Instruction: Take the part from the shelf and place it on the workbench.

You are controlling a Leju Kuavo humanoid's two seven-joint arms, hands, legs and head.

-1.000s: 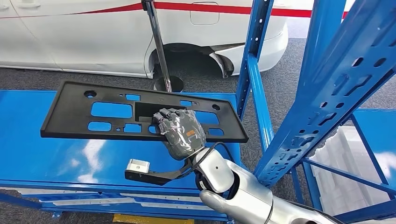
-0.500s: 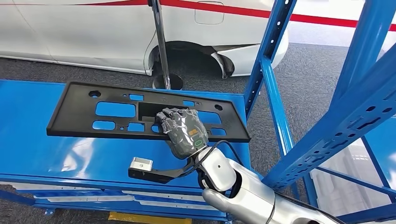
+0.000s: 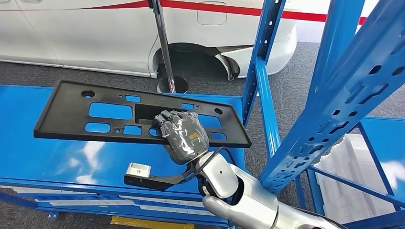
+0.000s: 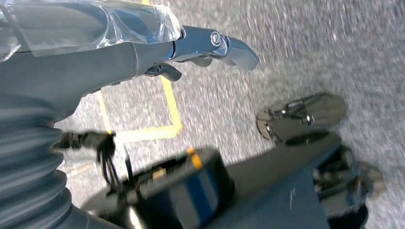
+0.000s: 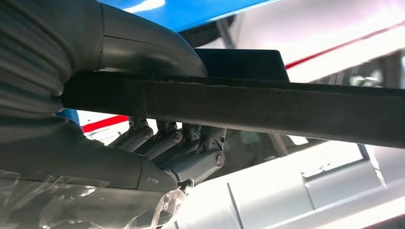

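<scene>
One long black part (image 3: 114,114), a flat panel pierced with cut-outs, is what we hold in our right hand (image 3: 184,136): the fingers (image 5: 165,143) curl over its near long edge a little right of the middle, thumb on the opposite face. The part hangs level above the blue desk (image 3: 43,157), whether touching we cannot tell, its right end just short of the blue shelf upright (image 3: 260,62). Bare desk surface lies open along the near edge, below the part. Beyond the far edge stand a chrome pole (image 3: 162,43) and a white car (image 3: 95,33). Our left hand (image 4: 143,52) hangs over grey floor (image 4: 310,52), holding nothing, fingers loosely extended.
</scene>
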